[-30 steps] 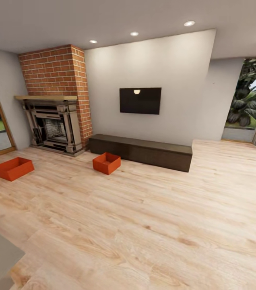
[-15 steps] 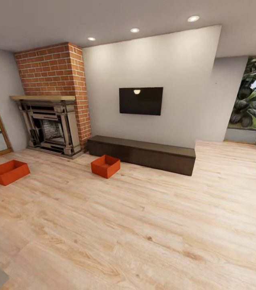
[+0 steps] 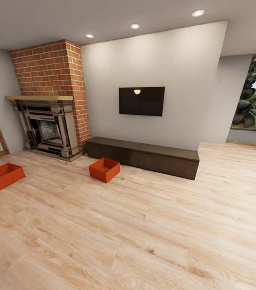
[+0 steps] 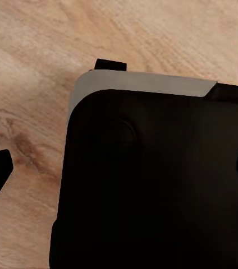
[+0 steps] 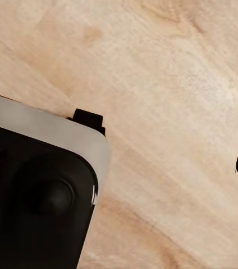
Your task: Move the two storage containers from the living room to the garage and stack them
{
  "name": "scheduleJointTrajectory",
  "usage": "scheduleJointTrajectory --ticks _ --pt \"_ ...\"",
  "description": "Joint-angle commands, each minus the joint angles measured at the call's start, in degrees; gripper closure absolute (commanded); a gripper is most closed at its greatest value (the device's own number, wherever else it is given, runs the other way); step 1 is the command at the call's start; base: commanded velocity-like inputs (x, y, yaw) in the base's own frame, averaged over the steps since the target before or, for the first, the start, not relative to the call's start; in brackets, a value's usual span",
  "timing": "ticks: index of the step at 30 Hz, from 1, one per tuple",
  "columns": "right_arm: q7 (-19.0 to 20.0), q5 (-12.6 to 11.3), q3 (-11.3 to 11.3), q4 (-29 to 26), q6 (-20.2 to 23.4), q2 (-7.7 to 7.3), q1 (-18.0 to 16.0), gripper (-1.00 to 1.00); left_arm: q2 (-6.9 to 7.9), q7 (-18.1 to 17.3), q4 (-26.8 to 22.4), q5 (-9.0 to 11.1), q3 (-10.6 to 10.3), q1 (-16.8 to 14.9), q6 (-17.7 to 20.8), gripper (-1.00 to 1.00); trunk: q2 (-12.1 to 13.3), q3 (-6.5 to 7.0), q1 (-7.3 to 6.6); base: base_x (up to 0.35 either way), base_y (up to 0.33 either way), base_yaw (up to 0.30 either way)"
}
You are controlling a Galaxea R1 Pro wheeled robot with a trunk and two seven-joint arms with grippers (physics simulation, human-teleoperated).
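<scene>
Light wood plank floor [image 3: 144, 225] runs to a pale grey wall [image 3: 176, 64] carrying a black TV [image 3: 141, 101]. Below it stands a long dark wood cabinet [image 3: 144, 155]. A brick column [image 3: 47, 68] rises over a fireplace [image 3: 47, 129]. 3 ceiling spotlights [image 3: 135, 26] glow; a window [image 3: 252, 100] shows greenery.

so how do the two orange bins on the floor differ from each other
The left storage container lies by the head view's left edge, in front of the fireplace; the right storage container sits just in front of the long dark cabinet. The left one shows a long side to the camera, the right one a corner. Both are red-orange, open-topped, empty and upright on the wood floor.
</scene>
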Motion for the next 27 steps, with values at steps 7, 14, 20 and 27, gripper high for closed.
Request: scheduleJointTrajectory --ticks 7,14,20,27 --pt "0.0 -0.4 0.5 0.2 -0.3 -0.03 -0.1 -1.00 -0.01 0.1 0.0 0.4 0.1 0.0 -0.1 -1.00 0.0 -0.06 0.03 0.323 0.000 0.205" --pt "0.0 -0.4 0.5 0.2 -0.3 -0.08 -0.1 -1.00 -0.01 0.0 0.0 0.4 0.1 0.0 -0.1 -1.00 0.0 -0.06 0.03 0.323 0.000 0.268" --pt "0.0 -0.4 0.5 0.2 -0.3 -0.09 -0.1 -1.00 -0.01 0.0 0.0 0.4 0.1 0.0 -0.1 -1.00 0.0 -0.06 0.03 0.323 0.000 0.270" --pt "0.0 -0.4 0.5 0.2 -0.3 -0.09 -0.1 -1.00 -0.01 0.1 0.0 0.4 0.1 0.0 -0.1 -1.00 0.0 -0.06 0.03 0.323 0.000 0.270"
